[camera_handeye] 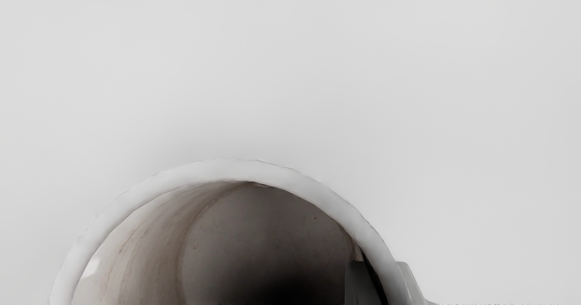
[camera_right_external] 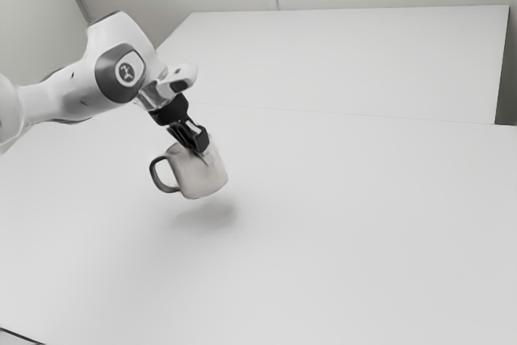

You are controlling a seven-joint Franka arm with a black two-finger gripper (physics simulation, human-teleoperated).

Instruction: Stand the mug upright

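The gripper (camera_right_external: 200,151) holds the pale beige mug (camera_right_external: 202,175) by its rim, above the table. The mug leans a little, its mouth toward the hand and its dark handle toward the exterior view's left; a soft shadow lies below it. In the wrist view the mug (camera_handeye: 236,171) shows its white rim and brownish inside. There the gripper (camera_handeye: 386,280) has one finger inside the mug and the other outside, with the wall pinched between them.
The white table (camera_right_external: 323,256) extends around and beneath the mug. Behind it stands another white surface (camera_right_external: 347,62), with pale walls beyond. A thin dark line (camera_right_external: 20,335) crosses the exterior view's lower left corner.
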